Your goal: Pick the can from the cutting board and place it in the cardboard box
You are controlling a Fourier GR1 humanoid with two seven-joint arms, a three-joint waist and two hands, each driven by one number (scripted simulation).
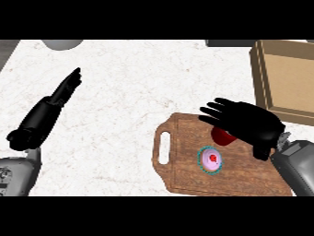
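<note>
Can: the red can (222, 136) stands on the cutting board (186, 161), partly hidden under my right hand (249, 123).
Right hand: fingers spread above the can, gripping nothing.
Left hand: my left hand (62, 91) rests straight-fingered, empty.
Box: the cardboard box (263, 78) sits just beyond the board.

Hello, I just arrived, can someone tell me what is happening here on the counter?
A humanoid robot is working at a white counter. Its right robot hand is spread open over a wooden cutting board, just above a red object it partly hides. A can stands on the board, not grasped yet. The open cardboard box waits at the right with nothing visible inside. The left robot hand rests open at the left.
</note>
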